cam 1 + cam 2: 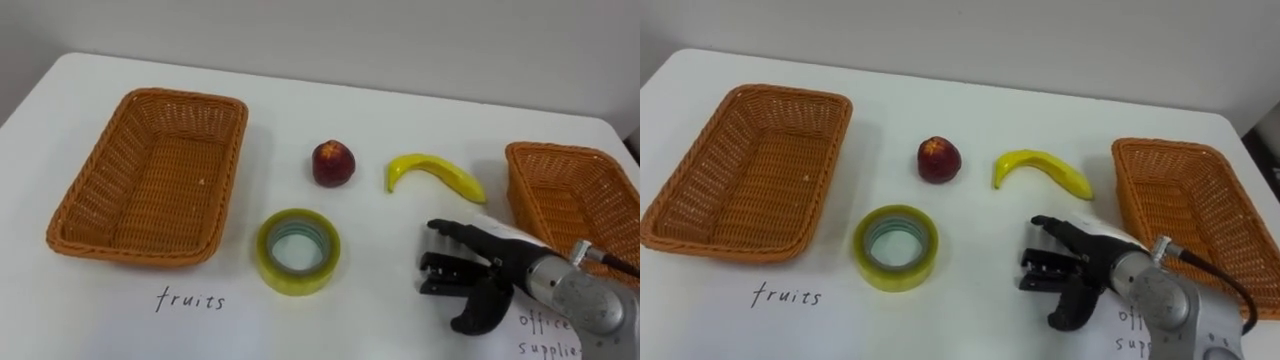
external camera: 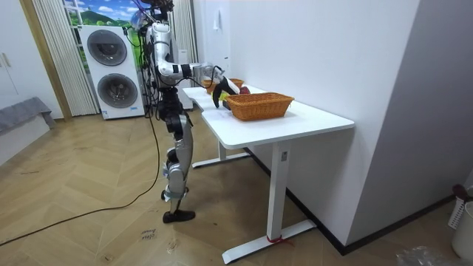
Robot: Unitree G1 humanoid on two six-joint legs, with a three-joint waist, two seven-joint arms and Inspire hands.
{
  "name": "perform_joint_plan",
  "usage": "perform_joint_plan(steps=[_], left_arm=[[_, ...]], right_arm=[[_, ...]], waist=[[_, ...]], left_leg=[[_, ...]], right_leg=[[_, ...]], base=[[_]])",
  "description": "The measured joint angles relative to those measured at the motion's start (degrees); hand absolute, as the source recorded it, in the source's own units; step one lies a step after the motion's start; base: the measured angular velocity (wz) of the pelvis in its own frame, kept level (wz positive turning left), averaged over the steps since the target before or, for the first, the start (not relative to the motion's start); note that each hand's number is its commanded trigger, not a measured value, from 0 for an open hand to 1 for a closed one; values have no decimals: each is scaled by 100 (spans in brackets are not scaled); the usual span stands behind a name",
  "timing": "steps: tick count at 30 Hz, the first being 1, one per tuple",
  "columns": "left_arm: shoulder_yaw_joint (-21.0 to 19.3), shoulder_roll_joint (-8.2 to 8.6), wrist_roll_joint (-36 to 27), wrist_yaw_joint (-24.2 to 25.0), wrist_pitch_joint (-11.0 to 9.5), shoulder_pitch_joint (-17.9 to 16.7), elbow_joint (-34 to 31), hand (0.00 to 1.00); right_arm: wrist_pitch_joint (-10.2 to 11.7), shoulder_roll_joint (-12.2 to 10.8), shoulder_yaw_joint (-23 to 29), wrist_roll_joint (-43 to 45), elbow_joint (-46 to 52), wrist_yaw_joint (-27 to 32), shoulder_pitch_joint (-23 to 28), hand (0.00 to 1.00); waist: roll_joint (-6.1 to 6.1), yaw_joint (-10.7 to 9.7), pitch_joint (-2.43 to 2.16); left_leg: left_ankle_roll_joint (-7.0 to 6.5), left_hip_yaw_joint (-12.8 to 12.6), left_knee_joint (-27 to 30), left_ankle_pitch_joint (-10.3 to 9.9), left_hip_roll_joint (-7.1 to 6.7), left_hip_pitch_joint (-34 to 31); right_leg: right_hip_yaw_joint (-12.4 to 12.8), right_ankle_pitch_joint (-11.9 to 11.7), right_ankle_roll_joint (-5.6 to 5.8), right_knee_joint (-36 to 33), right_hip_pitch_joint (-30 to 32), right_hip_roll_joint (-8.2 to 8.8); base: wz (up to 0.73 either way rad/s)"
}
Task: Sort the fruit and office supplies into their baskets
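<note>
Your right hand (image 1: 505, 268) straddles the small black stapler (image 1: 440, 275) on the white table (image 1: 300, 110) — fingers spread, nothing clamped yet. Close squarely across its middle, then lift toward the orange wicker basket (image 1: 560, 148) at right.

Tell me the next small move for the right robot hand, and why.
Probably close the right robot hand round the black stapler. The hand sits over it with fingers stretched along its far side and thumb on its near side, not yet curled, and the stapler lies flat on the table. Once it is gripped, the right basket is close by.
</note>
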State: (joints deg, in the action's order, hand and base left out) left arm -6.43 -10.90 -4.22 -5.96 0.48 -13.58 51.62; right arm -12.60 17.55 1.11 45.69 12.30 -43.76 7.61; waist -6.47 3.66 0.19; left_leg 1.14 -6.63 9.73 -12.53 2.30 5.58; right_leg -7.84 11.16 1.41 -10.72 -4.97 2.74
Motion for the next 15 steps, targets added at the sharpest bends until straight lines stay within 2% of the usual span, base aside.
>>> perform_joint_plan(steps=[3,6,15], left_arm=[[61,3,-2,-12,0,4,0,0],[111,30,-7,-19,-4,33,0,0],[116,46,-18,-235,-12,17,4,0]], right_arm=[[0,-1,0,-18,-2,161,-88,100],[-1,-6,-45,-14,-35,258,-131,100],[6,-69,-289,-63,-51,382,-142,100]], waist=[[-3,14,-2],[-25,122,-9],[-116,159,36]], left_leg=[[0,0,0,0,0,3],[1,3,-3,1,0,17],[1,48,-3,1,-3,-26]], right_leg=[[0,0,0,0,-3,0],[-2,0,0,7,-19,-5],[-19,0,0,10,-19,-4]], base=[[0],[2],[2]])
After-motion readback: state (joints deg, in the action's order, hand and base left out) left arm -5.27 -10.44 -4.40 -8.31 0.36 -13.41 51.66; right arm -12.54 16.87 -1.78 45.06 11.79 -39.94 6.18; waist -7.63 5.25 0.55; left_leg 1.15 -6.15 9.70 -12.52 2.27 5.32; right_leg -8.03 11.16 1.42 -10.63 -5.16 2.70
